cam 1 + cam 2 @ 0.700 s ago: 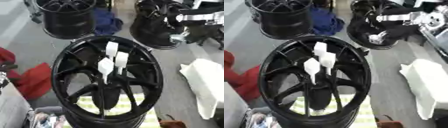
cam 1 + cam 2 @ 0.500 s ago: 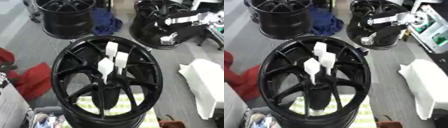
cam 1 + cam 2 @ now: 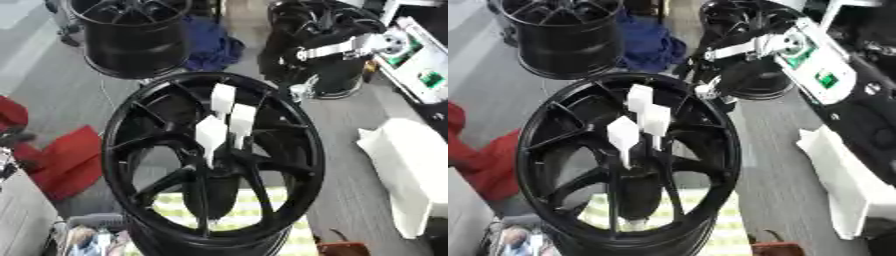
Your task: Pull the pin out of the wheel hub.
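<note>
Background of the work area: a second black wheel rim stands at upper left, with a blue cloth bunched just beside it. A third black rim stands at upper right. Red fabric lies at left; a white bag at right.

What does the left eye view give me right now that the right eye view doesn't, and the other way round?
The left eye view shows more of the red cloth. Only the right eye view shows the dark machine along the right edge. Both show three white pins standing in the hub, the right hand near the wheel's upper right rim, the blue cloth and the white box.
</note>
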`<move>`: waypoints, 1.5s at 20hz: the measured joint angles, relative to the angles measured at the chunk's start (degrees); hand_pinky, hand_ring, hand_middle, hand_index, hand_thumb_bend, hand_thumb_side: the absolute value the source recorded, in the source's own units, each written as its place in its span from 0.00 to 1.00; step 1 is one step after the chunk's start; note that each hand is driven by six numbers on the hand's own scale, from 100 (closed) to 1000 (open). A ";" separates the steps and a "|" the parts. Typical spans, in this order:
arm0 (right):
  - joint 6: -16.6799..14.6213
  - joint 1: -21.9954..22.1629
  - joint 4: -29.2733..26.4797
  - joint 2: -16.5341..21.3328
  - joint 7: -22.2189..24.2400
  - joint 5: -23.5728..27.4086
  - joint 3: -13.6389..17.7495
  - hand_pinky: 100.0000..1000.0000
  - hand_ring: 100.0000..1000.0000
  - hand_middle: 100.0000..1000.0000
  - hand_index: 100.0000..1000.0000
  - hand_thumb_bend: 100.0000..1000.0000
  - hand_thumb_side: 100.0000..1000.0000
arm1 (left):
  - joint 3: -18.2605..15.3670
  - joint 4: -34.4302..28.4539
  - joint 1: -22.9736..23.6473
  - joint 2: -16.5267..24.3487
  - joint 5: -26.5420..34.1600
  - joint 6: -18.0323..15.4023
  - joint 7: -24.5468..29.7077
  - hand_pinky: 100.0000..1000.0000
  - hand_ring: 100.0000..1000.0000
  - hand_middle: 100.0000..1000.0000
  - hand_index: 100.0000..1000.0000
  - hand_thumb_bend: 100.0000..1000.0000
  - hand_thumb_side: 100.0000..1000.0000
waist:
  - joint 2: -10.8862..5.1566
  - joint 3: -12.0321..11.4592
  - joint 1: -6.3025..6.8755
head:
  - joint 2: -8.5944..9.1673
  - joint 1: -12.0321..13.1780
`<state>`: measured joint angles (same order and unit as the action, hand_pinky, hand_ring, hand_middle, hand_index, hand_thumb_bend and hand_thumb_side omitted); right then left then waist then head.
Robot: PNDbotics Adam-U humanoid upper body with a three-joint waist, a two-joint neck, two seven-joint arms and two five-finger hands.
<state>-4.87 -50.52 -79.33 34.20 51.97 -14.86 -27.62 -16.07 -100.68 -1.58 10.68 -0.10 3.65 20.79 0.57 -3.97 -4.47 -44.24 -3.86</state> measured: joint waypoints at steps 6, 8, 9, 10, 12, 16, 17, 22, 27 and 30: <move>-2.20 -0.37 2.09 -3.28 0.02 -4.69 -1.29 0.85 0.85 0.88 1.00 0.00 0.68 | 0.01 0.01 0.01 0.00 -0.17 0.04 0.18 0.67 1.00 0.73 0.87 0.05 0.64 | 0.00 0.01 -0.02 | 0.00 -0.34; -2.75 -0.41 3.61 -4.42 0.03 -6.45 -1.39 0.85 0.85 0.88 1.00 0.00 0.68 | 0.03 0.02 0.01 0.00 -0.20 0.02 0.21 0.67 1.00 0.73 0.87 0.05 0.64 | 0.00 0.01 -0.01 | 0.00 -0.36; -3.02 -0.44 4.48 -5.00 0.05 -7.37 -1.37 0.85 0.85 0.88 1.00 0.00 0.68 | 0.04 0.02 0.02 0.00 -0.21 0.01 0.23 0.67 1.00 0.73 0.87 0.05 0.64 | 0.00 0.01 0.00 | 0.00 -0.36; -3.30 -0.56 5.40 -5.58 0.02 -8.27 -1.32 0.85 0.84 0.88 1.00 0.00 0.68 | 0.07 0.02 0.03 0.00 -0.22 0.01 0.24 0.67 1.00 0.73 0.87 0.05 0.64 | 0.00 0.01 0.02 | 0.00 -0.37; -4.01 -0.92 7.12 -6.60 0.01 -9.97 -1.05 0.85 0.84 0.88 1.00 0.00 0.68 | 0.18 0.02 0.03 0.00 -0.22 0.01 0.28 0.67 1.00 0.73 0.87 0.05 0.64 | 0.00 0.01 0.05 | 0.00 -0.39; -5.64 -1.43 9.44 -8.13 0.02 -12.66 -0.50 0.84 0.84 0.86 0.99 0.00 0.68 | 0.30 0.02 0.03 0.00 -0.22 -0.01 0.39 0.67 1.00 0.73 0.87 0.05 0.64 | 0.00 -0.02 0.07 | 0.00 -0.45; -6.02 -1.52 9.79 -8.49 0.04 -13.19 -0.41 0.84 0.84 0.86 0.98 0.00 0.67 | 0.30 0.02 0.03 0.00 -0.22 -0.01 0.40 0.67 1.00 0.73 0.87 0.05 0.64 | 0.00 -0.05 0.07 | 0.00 -0.52; -7.28 -2.00 10.90 -9.73 -0.10 -15.04 0.11 0.82 0.81 0.81 0.94 0.00 0.66 | 0.31 0.02 0.03 0.00 -0.22 0.03 0.47 0.67 1.00 0.73 0.87 0.05 0.64 | -0.04 -0.31 0.07 | 0.00 -0.69; -8.11 -2.26 11.34 -10.33 -0.20 -15.78 0.09 0.81 0.81 0.80 0.94 0.00 0.66 | 0.31 0.02 0.03 0.00 -0.22 0.06 0.51 0.67 1.00 0.73 0.87 0.05 0.65 | -0.18 -0.40 0.06 | 0.00 -0.77; -8.12 -2.40 11.27 -10.29 -0.18 -15.72 0.15 0.81 0.80 0.80 0.94 0.00 0.67 | 0.31 0.02 0.03 0.00 -0.22 0.09 0.54 0.67 1.00 0.73 0.87 0.05 0.64 | -0.18 -0.40 0.04 | 0.00 -0.77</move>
<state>-12.99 -52.92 -68.05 23.91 51.79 -30.58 -27.46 -15.76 -100.65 -1.55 10.67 -0.32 3.74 21.33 0.39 -4.37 -4.43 -44.24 -4.63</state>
